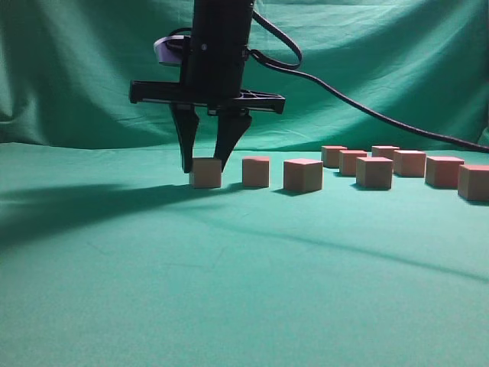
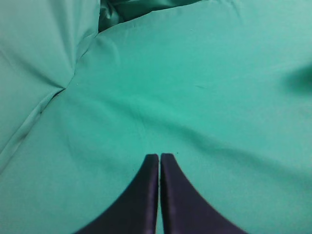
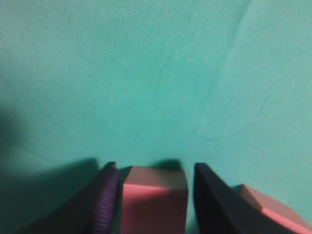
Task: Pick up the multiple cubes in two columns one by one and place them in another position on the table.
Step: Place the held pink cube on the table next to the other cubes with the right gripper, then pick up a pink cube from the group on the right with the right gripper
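While green cloth covers the whole desk (image 1: pixel 229 290) and hangs as a backdrop behind it, the right arm (image 1: pixel 221 46) comes straight down into the exterior view, its black cable (image 1: pixel 367 111) trailing off to the right. Its gripper (image 1: pixel 205 160) stands over the leftmost cube (image 1: pixel 205 173), which sits on the cloth with one finger on either side. In the right wrist view the same cube (image 3: pixel 155 200) lies between the fingers (image 3: pixel 214 204); a thin gap shows on its right side, while the left finger looks to be at or very near its face, though the blur makes contact hard to judge; with that gap on the right, it is not gripped. Two more cubes (image 1: pixel 256 171) (image 1: pixel 302 175) stand in a line just to its right, each apart from the next. Further right, seven cubes (image 1: pixel 374 172) sit in two slanted columns, near one another. The left gripper (image 2: pixel 159 158) shows only in its wrist view, its fingers pressed together with nothing between them, above bare cloth.
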Robot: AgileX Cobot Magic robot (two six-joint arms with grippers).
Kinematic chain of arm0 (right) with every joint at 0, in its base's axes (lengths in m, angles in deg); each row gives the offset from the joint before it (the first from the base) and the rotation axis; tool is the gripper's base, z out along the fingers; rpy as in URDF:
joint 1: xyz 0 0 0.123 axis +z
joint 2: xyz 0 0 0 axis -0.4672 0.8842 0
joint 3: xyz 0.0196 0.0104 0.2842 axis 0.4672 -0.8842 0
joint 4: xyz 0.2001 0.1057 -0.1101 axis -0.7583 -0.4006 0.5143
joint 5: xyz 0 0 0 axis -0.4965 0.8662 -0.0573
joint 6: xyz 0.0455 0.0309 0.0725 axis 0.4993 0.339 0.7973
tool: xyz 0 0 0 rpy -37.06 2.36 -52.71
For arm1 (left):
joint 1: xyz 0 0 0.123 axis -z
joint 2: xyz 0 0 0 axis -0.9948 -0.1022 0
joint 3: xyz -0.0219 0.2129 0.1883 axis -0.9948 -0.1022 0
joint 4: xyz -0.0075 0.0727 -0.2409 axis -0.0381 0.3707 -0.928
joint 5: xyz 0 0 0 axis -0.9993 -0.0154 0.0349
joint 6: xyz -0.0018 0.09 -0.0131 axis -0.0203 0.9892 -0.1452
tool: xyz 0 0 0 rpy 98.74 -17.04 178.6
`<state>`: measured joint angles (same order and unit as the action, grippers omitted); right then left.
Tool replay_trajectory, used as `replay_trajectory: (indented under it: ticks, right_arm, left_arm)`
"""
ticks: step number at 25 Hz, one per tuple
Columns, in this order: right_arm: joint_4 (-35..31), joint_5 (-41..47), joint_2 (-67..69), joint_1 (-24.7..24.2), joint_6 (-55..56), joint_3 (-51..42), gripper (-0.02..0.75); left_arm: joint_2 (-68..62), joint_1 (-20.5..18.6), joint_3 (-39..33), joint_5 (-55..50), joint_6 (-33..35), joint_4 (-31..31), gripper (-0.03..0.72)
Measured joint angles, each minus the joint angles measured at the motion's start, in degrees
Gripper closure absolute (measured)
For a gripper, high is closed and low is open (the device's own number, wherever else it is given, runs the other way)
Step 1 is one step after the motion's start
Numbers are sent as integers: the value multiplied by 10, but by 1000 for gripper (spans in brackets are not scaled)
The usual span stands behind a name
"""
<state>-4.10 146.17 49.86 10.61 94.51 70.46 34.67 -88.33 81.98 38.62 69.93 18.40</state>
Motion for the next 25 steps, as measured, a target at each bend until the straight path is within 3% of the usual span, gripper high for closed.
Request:
replay_trajectory:
  ticks: [6,18,25]
  right_arm:
    - [-3,0,1,0,-29,28,202]
    - [13,100,-1,-1,-77,265,218]
    - [-17,110,-105,-40,-81,271,218]
  left_arm:
    - [0,0,0,0,0,0,688]
    - [0,0,0,0,0,0,688]
    - [0,0,0,0,0,0,688]
